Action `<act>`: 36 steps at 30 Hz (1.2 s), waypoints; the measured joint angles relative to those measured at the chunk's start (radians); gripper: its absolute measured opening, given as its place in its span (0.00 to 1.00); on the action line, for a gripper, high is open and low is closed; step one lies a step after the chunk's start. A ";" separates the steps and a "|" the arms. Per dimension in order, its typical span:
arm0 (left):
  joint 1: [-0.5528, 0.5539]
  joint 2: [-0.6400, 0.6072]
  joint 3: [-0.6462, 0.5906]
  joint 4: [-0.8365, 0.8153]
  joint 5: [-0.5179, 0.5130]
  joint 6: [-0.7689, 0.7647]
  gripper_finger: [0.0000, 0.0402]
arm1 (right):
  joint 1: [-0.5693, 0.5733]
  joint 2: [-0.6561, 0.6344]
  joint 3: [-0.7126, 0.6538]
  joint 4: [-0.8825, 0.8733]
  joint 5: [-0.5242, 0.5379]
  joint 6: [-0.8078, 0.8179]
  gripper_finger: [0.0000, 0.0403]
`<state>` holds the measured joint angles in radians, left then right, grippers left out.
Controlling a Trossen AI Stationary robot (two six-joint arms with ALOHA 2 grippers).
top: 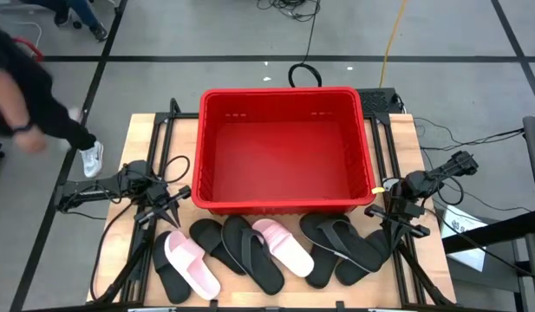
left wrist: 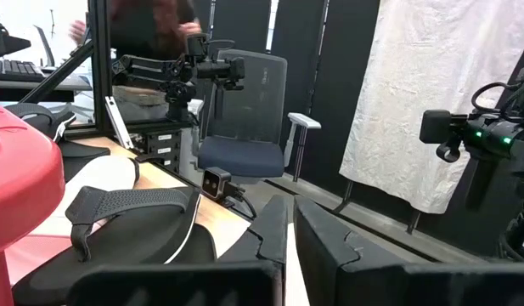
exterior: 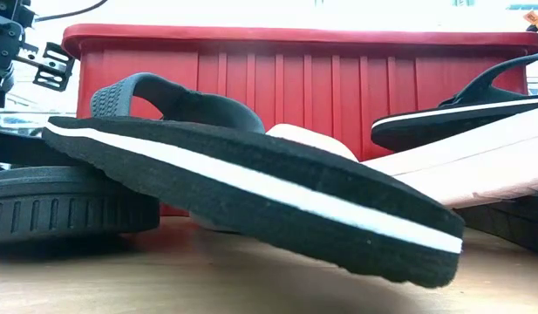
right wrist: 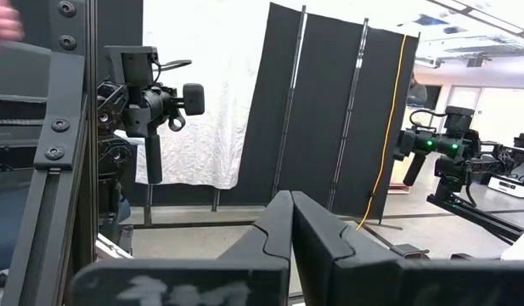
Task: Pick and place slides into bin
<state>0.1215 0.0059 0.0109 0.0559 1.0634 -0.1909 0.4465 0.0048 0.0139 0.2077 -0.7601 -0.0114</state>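
The red bin (top: 284,152) stands at the middle of the table, its ribbed wall (exterior: 295,78) filling the low view. Several slides lie in a loose row along the near edge: black ones (top: 254,253) (top: 349,243) and two pale pink ones (top: 191,264) (top: 283,245), some overlapping. One black slide (exterior: 251,187) with a white stripe leans tilted on others. My left gripper (top: 182,195) hovers by the bin's near left corner, slightly open with nothing between its fingers (left wrist: 270,234). My right gripper (top: 388,206) waits shut near the bin's near right corner.
Black frame rails run along the table's left and right sides (top: 163,130) (top: 393,147). A person (top: 24,95) moves on the floor beyond the far left corner. An office chair (left wrist: 245,119) and dark screens (right wrist: 329,119) stand in the room.
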 joint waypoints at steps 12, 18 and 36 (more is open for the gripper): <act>0.000 0.000 0.000 0.000 0.000 0.000 0.04 | 0.000 0.000 0.000 0.000 0.000 0.000 0.00; 0.000 0.000 0.000 0.000 0.000 0.000 0.00 | 0.000 0.000 0.000 0.000 0.000 0.000 0.00; 0.000 0.000 0.000 0.000 0.000 0.000 0.06 | 0.000 0.000 0.000 0.063 -0.003 0.263 0.00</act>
<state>0.1216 0.0062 0.0109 0.0559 1.0634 -0.1909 0.4469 0.0049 0.0141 0.2704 -0.7635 0.2514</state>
